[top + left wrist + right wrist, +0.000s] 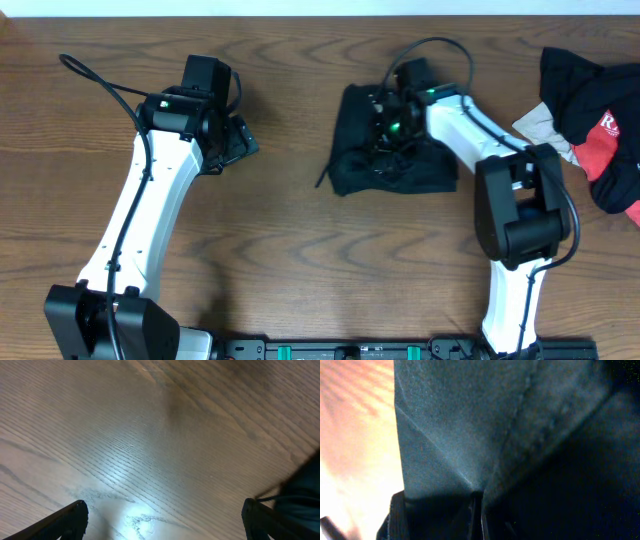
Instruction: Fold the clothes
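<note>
The clothes (395,165) lie in a crumpled all-black bundle at the middle of the table, a thin cord (324,176) trailing off their left edge. My right gripper (386,125) is down on the bundle's top. In the right wrist view black fabric (470,425) fills the frame and a fold runs into the closed jaws of the right gripper (475,510). My left gripper (238,140) hovers over bare wood well left of the bundle, open and empty; its fingers (70,519) stand wide apart, and the clothes' edge (306,487) shows at far right.
A black-and-red garment with white lettering (600,115) lies at the far right edge, a small pale grey cloth (540,125) tucked beside it. The wooden table (300,250) reaches its back edge at the top of the overhead view.
</note>
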### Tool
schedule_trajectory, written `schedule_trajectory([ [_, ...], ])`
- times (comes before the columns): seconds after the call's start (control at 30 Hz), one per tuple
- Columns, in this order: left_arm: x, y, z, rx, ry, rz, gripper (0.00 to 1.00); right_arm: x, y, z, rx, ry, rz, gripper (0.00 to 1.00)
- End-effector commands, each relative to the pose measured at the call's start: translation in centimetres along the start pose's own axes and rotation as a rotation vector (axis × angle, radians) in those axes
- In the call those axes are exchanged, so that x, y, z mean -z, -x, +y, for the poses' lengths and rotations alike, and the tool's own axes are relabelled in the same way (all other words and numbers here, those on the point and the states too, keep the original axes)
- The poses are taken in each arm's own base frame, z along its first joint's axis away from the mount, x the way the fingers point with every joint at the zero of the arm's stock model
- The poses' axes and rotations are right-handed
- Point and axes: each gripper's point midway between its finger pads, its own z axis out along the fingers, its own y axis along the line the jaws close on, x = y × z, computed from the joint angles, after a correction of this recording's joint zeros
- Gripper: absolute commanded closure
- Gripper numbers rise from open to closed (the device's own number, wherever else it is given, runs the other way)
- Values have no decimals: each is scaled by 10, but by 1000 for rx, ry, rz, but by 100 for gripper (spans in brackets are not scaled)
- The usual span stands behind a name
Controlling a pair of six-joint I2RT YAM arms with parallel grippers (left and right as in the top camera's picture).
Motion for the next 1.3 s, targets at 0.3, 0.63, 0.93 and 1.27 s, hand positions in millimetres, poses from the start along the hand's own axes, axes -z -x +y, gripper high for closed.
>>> schedule_trajectory([
  [0.3,2,-2,-6,-26,-44,7,2,21,17,75,29,20,30,94],
  [0.63,2,-1,-7,-29,-47,3,2,120,4,72,159,-274,46,86],
  [0.93,2,-3,-6,-31,-42,9,2,66,-32,127,250,76,177,89],
  [1.27,2,-4,-5,-35,-40,12,2,22,-79,50,89,-39,330,91],
])
